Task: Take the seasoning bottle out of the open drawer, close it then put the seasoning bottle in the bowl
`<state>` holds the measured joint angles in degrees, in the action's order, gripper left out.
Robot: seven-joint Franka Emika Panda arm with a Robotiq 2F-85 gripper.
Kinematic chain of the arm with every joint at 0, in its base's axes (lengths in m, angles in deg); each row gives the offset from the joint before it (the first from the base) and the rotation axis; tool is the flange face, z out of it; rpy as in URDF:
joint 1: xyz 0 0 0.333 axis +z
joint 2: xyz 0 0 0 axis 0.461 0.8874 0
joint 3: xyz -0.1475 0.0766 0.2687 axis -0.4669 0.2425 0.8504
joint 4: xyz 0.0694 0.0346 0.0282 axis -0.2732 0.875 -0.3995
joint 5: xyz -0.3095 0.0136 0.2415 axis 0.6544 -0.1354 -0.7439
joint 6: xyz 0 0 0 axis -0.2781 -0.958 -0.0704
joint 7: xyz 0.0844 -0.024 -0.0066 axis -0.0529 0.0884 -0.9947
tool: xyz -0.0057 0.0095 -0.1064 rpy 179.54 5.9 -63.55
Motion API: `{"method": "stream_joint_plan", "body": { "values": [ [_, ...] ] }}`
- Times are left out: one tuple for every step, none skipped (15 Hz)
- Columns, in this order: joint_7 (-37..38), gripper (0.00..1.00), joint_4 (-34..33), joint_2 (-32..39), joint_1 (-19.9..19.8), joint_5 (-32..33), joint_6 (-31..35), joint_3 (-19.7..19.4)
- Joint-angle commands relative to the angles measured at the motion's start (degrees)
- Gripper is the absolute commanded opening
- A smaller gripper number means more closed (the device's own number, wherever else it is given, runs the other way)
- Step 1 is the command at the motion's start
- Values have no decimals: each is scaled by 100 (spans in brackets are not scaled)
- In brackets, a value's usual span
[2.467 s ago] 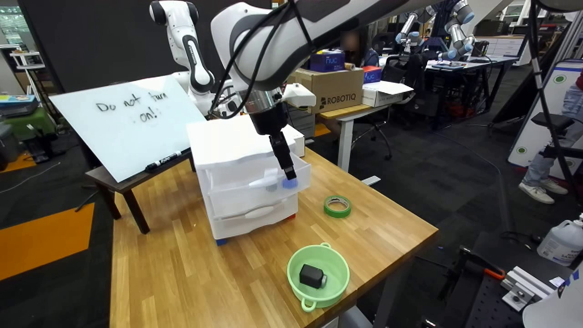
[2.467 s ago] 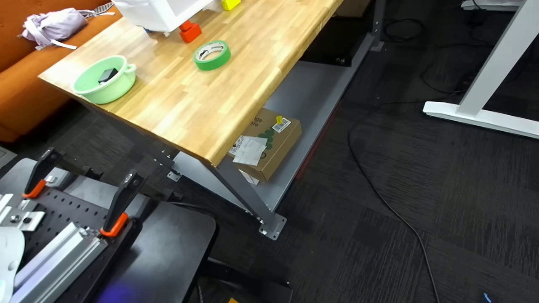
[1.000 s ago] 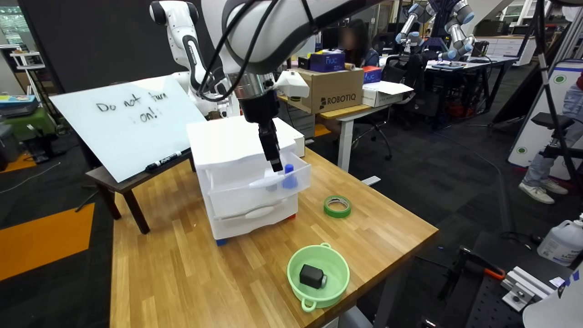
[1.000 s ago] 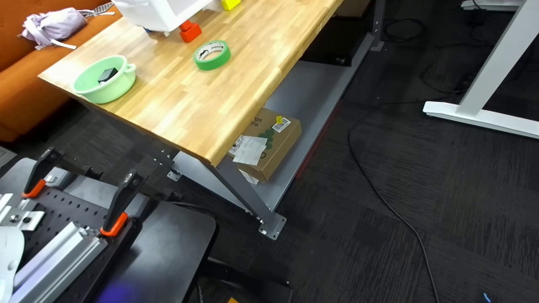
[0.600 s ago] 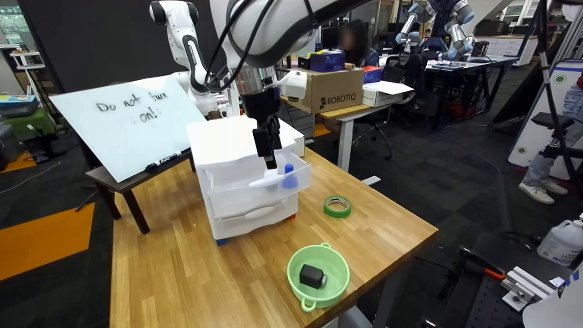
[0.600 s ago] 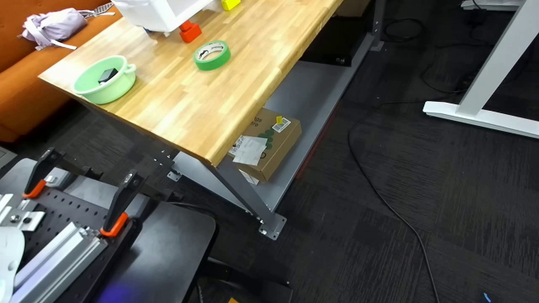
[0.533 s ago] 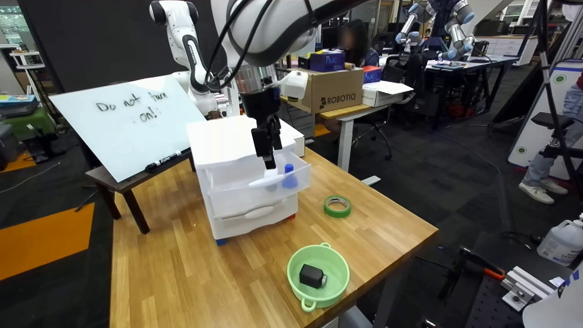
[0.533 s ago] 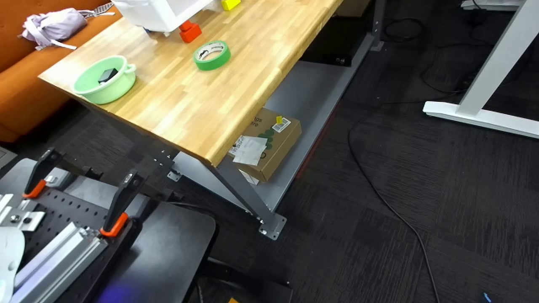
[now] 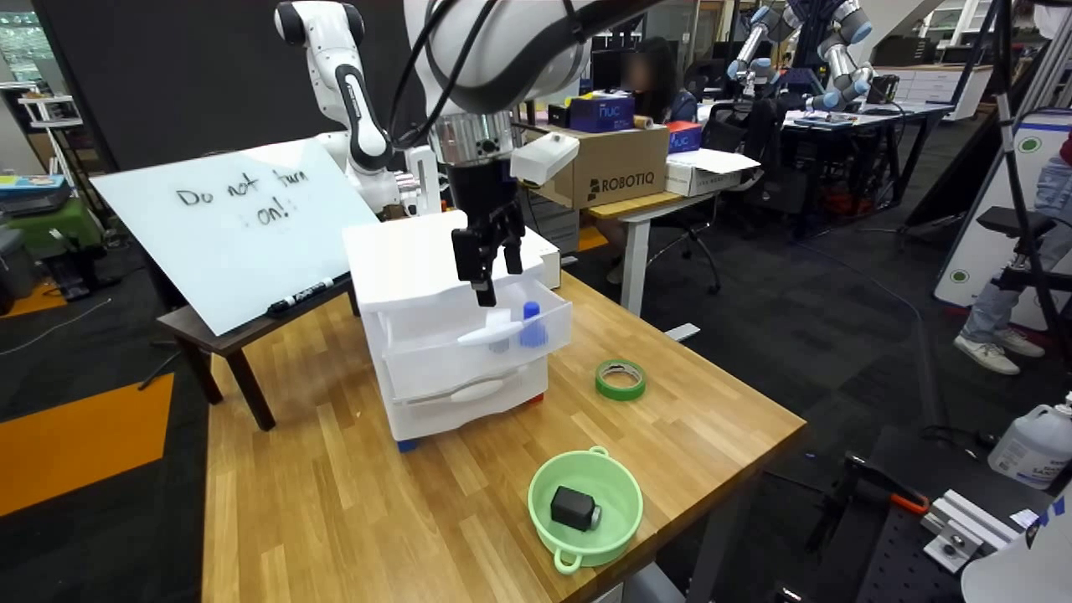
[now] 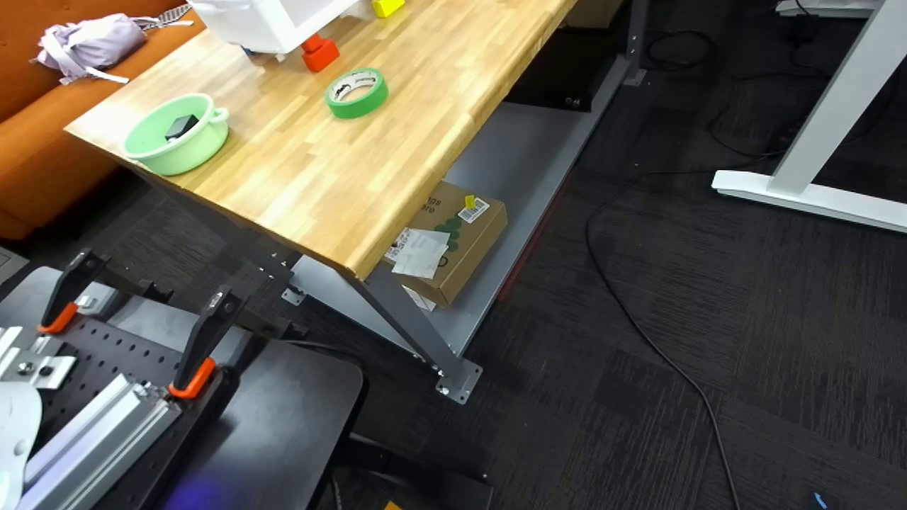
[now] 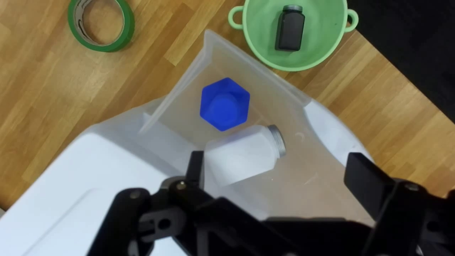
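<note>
The hand is positioned above the open drawer, with its two fingers spread wide apart. In the wrist view, the seasoning bottle, a white container with a grey cap, appears between the fingers, nearer to the finger at 9 o'clock. The bottle lies on its side inside the drawer, and its cap points to 2 o'clock. A blue hexagonal piece is located just beside the bottle at 11 o'clock, also inside the drawer.

The drawer extends from the white chest, which stands on the worktop. In an exterior view, the lime-green bowl rests on the worktop at 5 o'clock from the chest. The bowl has two loop handles and contains a black bottle lying on its side. A roll of green tape lies flat at 4 o'clock from the chest. At 10 o'clock, a tilted whiteboard bears the handwritten text "Do not turn on!"; a black marker lies along its lower edge.
</note>
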<state>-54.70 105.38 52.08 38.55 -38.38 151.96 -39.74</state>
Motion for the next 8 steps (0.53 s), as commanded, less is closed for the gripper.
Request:
{"method": "stream_joint_plan", "body": {
  "values": [
    [3,100,-20,9,18,-2,-18,-7],
    [3,100,-20,12,28,-1,-18,-5],
    [3,100,-20,12,29,-1,-18,-5],
    [3,100,-20,12,29,-1,-18,-5],
    [58,100,-3,5,31,-7,-19,-14],
    [124,100,28,-11,34,-15,-17,-22],
    [155,100,55,-24,30,-39,-5,-21],
    [184,100,94,-34,12,-112,14,-10]
  ]
}}
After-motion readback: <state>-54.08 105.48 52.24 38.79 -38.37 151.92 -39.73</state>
